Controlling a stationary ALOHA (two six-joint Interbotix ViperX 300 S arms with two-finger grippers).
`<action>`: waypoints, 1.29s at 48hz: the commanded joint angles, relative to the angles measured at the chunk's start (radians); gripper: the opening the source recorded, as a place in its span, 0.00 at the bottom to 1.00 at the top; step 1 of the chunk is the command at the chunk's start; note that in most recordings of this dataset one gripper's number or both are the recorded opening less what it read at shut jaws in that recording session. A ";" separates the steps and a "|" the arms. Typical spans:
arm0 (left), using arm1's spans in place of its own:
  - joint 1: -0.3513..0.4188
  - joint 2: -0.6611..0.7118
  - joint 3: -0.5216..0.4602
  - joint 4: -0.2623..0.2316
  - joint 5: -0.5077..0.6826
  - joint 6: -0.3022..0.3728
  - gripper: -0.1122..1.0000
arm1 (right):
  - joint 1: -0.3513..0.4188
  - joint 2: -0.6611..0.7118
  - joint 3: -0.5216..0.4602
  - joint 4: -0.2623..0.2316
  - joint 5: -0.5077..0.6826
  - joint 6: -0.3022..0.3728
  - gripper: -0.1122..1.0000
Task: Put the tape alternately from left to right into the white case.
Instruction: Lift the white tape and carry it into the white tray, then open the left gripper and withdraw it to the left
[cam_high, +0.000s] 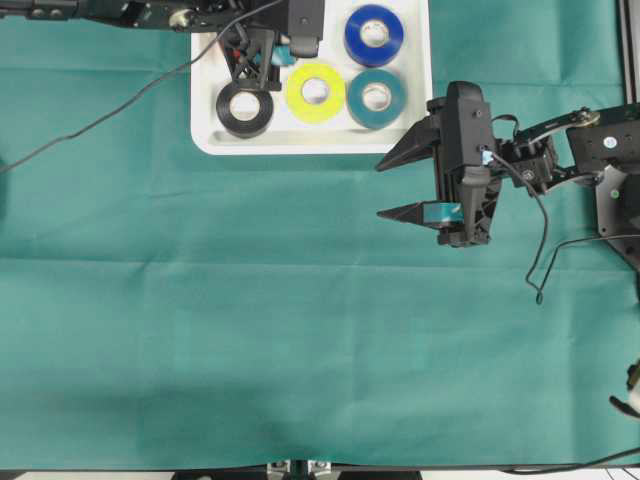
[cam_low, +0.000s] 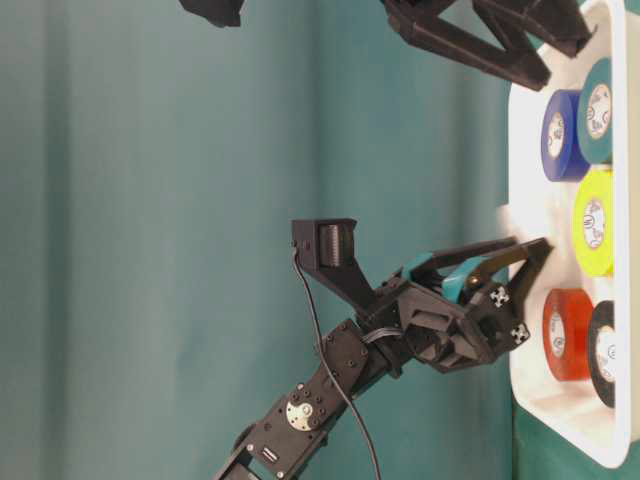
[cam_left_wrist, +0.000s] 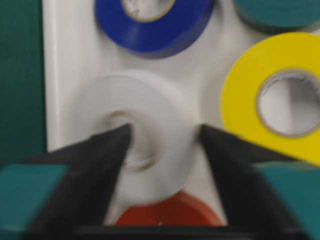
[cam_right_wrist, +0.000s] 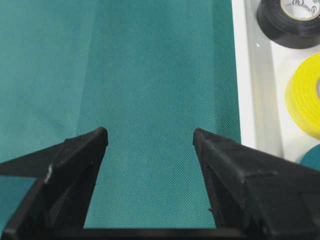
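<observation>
Six tape rolls are in the white case (cam_high: 205, 140): black roll (cam_high: 245, 108), yellow roll (cam_high: 315, 92) and teal roll (cam_high: 375, 97) in the near row of the overhead view, blue roll (cam_high: 374, 35) behind the teal one. White roll (cam_left_wrist: 132, 135) and red roll (cam_left_wrist: 167, 216) show best in the left wrist view; overhead they are mostly hidden under the left arm. All rolls are flat, hole facing up; being round rings, none has a long axis to note. The case itself runs its long side left to right in the overhead view, at the far edge of the green cloth (cam_high: 300, 330).

Writing: faint dark print on the pale cores of the black and yellow rolls, too small to read. No brand legible anywhere.

Left gripper (cam_left_wrist: 162, 137): over the white roll, one finger tip inside the roll's hole, the other outside the ring on the yellow roll's side, so the jaws straddle one wall of the ring. Jaws part open; the view is blurred and I cannot tell whether the fingers press the roll or stand just off it. White roll is just above the case floor, touching or nearly touching the red roll.

Right gripper (cam_high: 382, 188): jaws spread wide, nothing between them, over bare cloth just beside the case's right end, fingers pointing toward the left of the overhead view.
</observation>
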 joint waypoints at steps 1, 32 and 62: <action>-0.002 -0.035 -0.014 0.002 -0.006 0.000 0.31 | 0.003 -0.005 -0.018 -0.002 -0.008 0.000 0.79; -0.003 -0.086 0.035 0.000 -0.006 -0.012 0.73 | 0.003 -0.005 -0.015 -0.002 -0.008 0.000 0.79; -0.140 -0.255 0.230 -0.003 -0.005 -0.046 0.72 | 0.003 -0.005 -0.018 -0.003 -0.008 0.000 0.79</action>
